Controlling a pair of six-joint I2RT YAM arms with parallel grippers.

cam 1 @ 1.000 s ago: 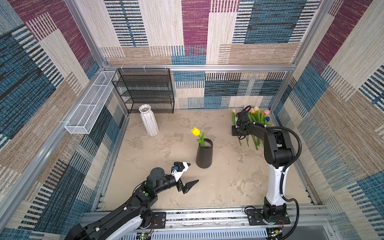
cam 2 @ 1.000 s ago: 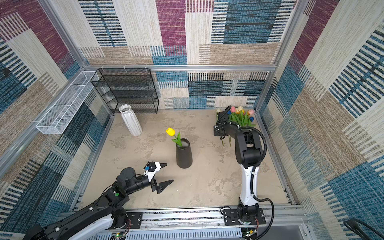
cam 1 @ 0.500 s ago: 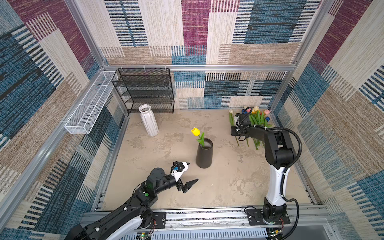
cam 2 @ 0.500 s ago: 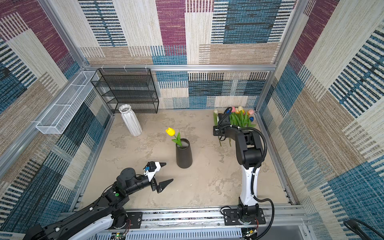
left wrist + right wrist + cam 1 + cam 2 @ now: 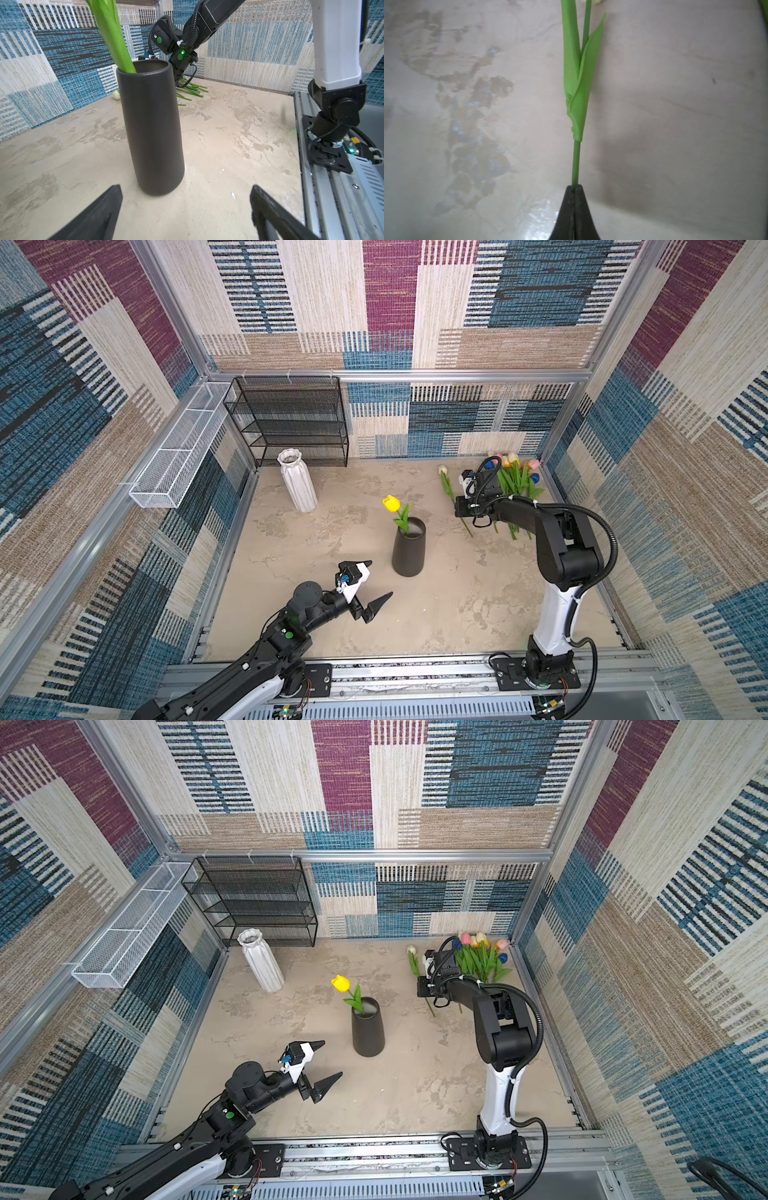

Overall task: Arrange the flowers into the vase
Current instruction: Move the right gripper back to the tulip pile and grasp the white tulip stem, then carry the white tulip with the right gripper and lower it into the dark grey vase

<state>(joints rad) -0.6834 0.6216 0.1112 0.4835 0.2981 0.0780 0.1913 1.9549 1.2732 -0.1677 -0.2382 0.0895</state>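
Note:
The dark vase (image 5: 409, 547) (image 5: 368, 1029) (image 5: 152, 135) stands mid-table with one yellow tulip (image 5: 391, 503) (image 5: 340, 983) in it. The other flowers (image 5: 517, 481) (image 5: 482, 957) lie in a bunch at the back right. My right gripper (image 5: 459, 506) (image 5: 424, 986) (image 5: 574, 188) is shut on the green stem (image 5: 576, 162) of a white-headed tulip (image 5: 442, 469) (image 5: 411, 949), low over the table just left of the bunch. In front of the vase my left gripper (image 5: 380, 578) (image 5: 332, 1057) (image 5: 185, 187) stands open, holding nothing.
A white ribbed vase (image 5: 297, 481) (image 5: 262, 961) stands at the back left, in front of a black wire shelf (image 5: 291, 423). A white mesh basket (image 5: 178, 448) hangs on the left wall. Patterned walls enclose the table on three sides.
My right gripper has shut on the white tulip's stem and drawn it a little to the left, away from the bunch. The left arm has shifted slightly.

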